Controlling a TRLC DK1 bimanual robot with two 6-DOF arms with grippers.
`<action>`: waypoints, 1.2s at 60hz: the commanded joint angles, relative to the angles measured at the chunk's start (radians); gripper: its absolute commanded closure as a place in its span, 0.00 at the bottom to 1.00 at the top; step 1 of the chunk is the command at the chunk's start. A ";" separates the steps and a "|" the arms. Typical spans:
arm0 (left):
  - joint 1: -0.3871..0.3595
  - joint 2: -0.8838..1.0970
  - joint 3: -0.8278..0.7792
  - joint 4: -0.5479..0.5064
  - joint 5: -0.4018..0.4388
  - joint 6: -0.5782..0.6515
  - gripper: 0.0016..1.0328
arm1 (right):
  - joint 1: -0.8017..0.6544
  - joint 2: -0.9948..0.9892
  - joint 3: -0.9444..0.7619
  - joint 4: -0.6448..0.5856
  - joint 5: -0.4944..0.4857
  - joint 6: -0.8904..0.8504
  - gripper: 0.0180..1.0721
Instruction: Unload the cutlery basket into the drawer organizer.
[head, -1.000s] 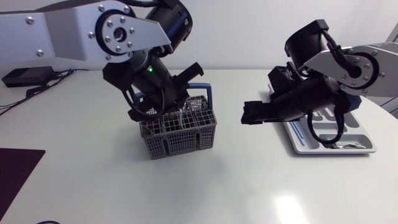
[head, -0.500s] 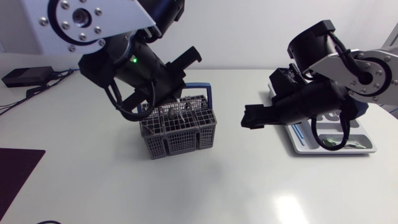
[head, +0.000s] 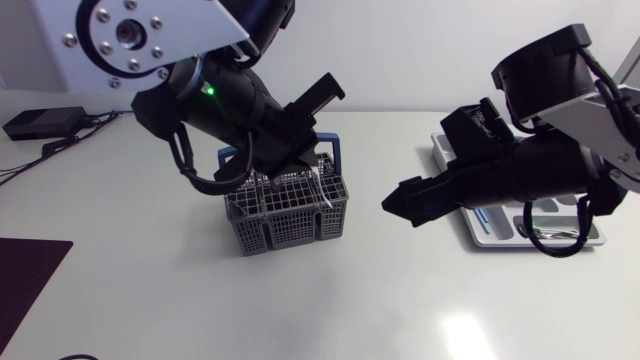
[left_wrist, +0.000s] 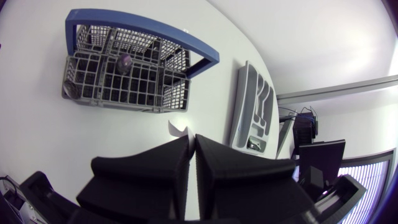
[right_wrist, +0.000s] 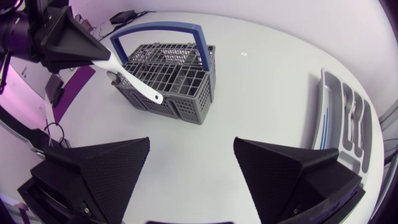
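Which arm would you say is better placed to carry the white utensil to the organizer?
Probably left: its claw is shut on the white utensil above the basket. The right claw is open and empty, though nearer the organizer.

The left arm (head: 190, 35) has a broad silver-grey link whose round hub (head: 128, 33) is ringed with small dark screws. Past it sits a bulky matte black wrist housing with a small green light (head: 212, 92), and a thin black cable (head: 188, 168) hangs in a loop under it. The left gripper (left_wrist: 193, 142) is matte black, with two broad, smooth wedges. The right arm (head: 602, 112) is pale silver-grey, capped by a black cylindrical joint (head: 540, 68), with looped black cables (head: 560, 246) underneath. The right gripper (right_wrist: 191, 146) has wedge fingers (right_wrist: 106, 168) covered in a fine dotted texture
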 joint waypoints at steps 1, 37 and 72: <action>0.001 0.019 -0.021 0.003 0.041 0.002 0.97 | 0.022 -0.016 -0.044 0.024 -0.006 -0.095 0.06; 0.082 0.231 0.114 -0.124 0.423 -0.051 0.96 | 0.184 0.011 -0.169 0.265 0.097 -0.259 0.07; 0.116 0.231 0.152 -0.155 0.463 -0.103 0.96 | 0.373 -0.015 -0.288 0.446 0.290 -0.267 0.20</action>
